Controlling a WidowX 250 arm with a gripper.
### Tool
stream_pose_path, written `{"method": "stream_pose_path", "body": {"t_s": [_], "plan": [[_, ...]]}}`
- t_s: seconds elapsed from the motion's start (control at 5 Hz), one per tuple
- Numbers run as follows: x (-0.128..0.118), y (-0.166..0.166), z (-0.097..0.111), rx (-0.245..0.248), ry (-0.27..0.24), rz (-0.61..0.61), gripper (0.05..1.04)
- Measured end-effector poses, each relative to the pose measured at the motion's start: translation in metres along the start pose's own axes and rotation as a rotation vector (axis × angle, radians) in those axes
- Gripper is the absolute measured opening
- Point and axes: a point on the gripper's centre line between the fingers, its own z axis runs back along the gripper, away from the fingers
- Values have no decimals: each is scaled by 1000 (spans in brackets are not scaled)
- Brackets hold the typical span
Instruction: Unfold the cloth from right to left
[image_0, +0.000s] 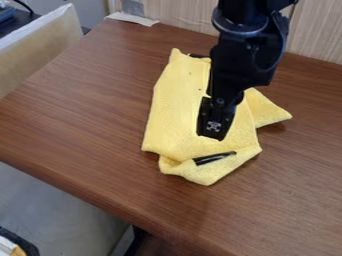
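Yellow cloth (177, 110) is lying folded on the wooden table (80, 110). Toward the table's near edge, a turned-up corner is partly covering a black strip (214, 158). At table centre, the gripper (214, 132) is hanging at the cloth; clenched or released, cannot tell. Farther back, a flap is jutting out. Judgement: unfolding is standing incomplete, overlapping layers needing opening.

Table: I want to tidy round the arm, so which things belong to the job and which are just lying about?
For the job:
- cloth, partly folded on the table
- claw, over the cloth

Probably just lying about:
- pale strip at the table's far left corner
- black piece at the cloth's near fold; I can't tell what it is
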Motion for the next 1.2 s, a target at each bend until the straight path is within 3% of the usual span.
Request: {"method": "stream_pose_path", "body": {"t_s": [0.2,0.8,1.2], "plan": [[0,-3,-9,-27,12,6,1001],[16,-34,-37,-56,-48,124,1001],[14,-33,-57,-100,-28,117,952]]}}
